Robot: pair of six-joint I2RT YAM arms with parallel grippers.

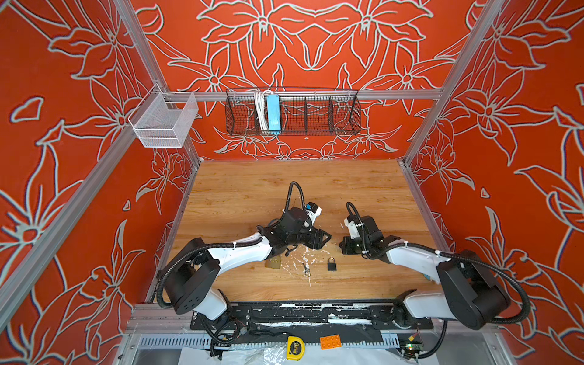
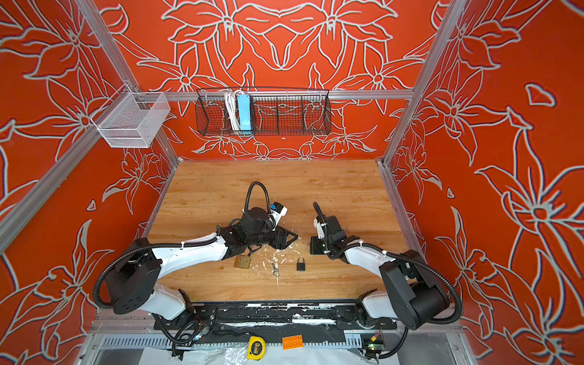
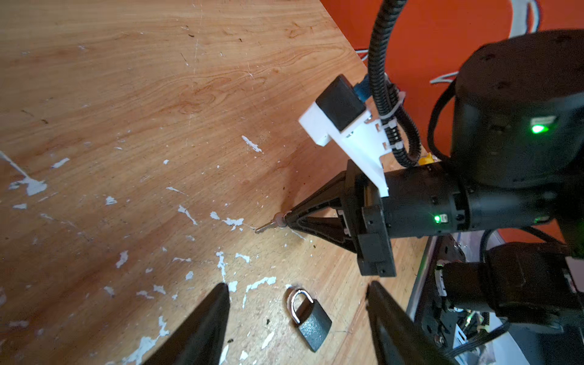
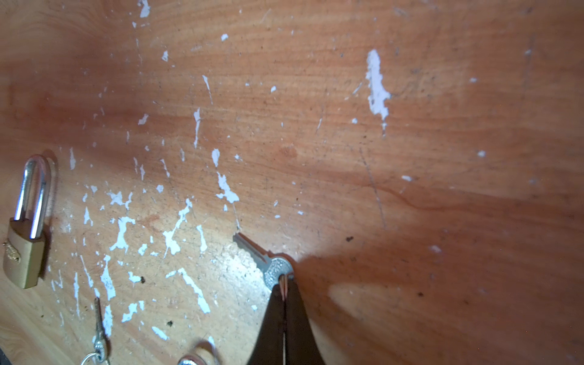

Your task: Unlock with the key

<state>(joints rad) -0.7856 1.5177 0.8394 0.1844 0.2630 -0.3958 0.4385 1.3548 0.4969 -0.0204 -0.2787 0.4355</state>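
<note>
The scratched, paint-flecked wooden surface (image 1: 284, 180) is carrying everything. The left arm (image 1: 240, 252) is reaching toward the middle. The left jaws are standing open and holding nothing. The right arm (image 1: 410, 257) is reaching in from the opposite side, and the right jaws are pinching shut on the round head of a silver key (image 4: 268, 262). The key's blade is pointing away from them, low over the wood; whether it is touching cannot be told. The brass padlock (image 1: 273, 263) is lying flat, partly under the left arm in both top views. The black padlock (image 1: 331, 264) is lying flat nearer the right arm, showing between the left jaws in the left wrist view. A ringed key (image 1: 306, 270) is lying between the two padlocks.
</note>
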